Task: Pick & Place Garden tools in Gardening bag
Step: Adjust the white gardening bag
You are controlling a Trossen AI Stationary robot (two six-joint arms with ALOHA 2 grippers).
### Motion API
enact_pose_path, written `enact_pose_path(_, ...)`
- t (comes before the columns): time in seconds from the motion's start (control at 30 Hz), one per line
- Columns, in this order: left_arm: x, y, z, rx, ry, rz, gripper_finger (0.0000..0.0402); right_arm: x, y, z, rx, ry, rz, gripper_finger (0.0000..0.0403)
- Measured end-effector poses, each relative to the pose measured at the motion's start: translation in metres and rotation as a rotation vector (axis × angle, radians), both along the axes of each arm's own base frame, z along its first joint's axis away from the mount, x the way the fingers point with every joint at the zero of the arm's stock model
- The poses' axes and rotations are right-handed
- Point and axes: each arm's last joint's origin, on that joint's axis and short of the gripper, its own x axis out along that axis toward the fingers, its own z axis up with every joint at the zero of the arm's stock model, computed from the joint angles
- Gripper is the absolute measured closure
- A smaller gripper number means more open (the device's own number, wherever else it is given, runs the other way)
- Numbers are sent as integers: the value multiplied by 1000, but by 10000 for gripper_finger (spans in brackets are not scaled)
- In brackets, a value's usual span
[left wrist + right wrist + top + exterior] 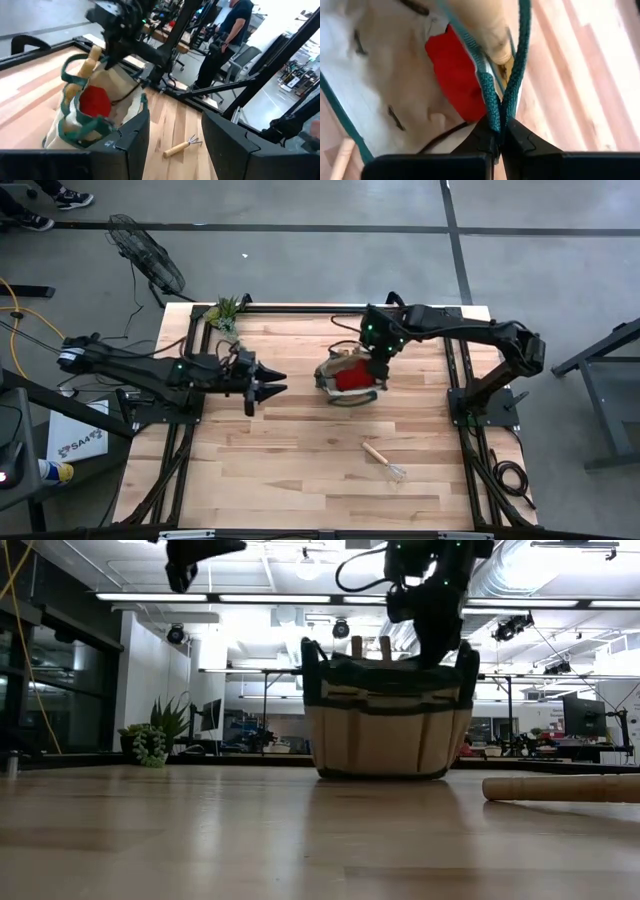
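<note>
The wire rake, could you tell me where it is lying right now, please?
In the high view the wire rake lies flat on the table's right half, nearer the front edge, apart from the gardening bag and outside it.

Tan canvas bag (349,373) w/ woven green trim, wood-handled wire rake (384,459), smooth plank table (300,440).

You've got a pale wood-plank table (300,450) carrying three things — the tan bag (350,374) near the middle toward the far edge, a wooden-handled rake (384,459) nearer the front, and a leafy sprig (226,313) at the far left corner.
</note>
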Motion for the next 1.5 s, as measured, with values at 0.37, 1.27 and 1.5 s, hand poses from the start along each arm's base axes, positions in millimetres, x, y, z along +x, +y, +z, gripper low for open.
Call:
enact_pose_path(0.37, 12, 0, 2, 5, -72, 83, 227, 3, -35, -8, -14, -65, -38, 398)
enact_pose_path(1.27, 11, 1, 3, -23, -79, 108, 227, -4, -49, -23, 112, 18, -276, 388)
enact_pose_path(1.5, 11, 1, 2, -23, -75, 108, 227, -7, -48, -18, 102, 4, -277, 369)
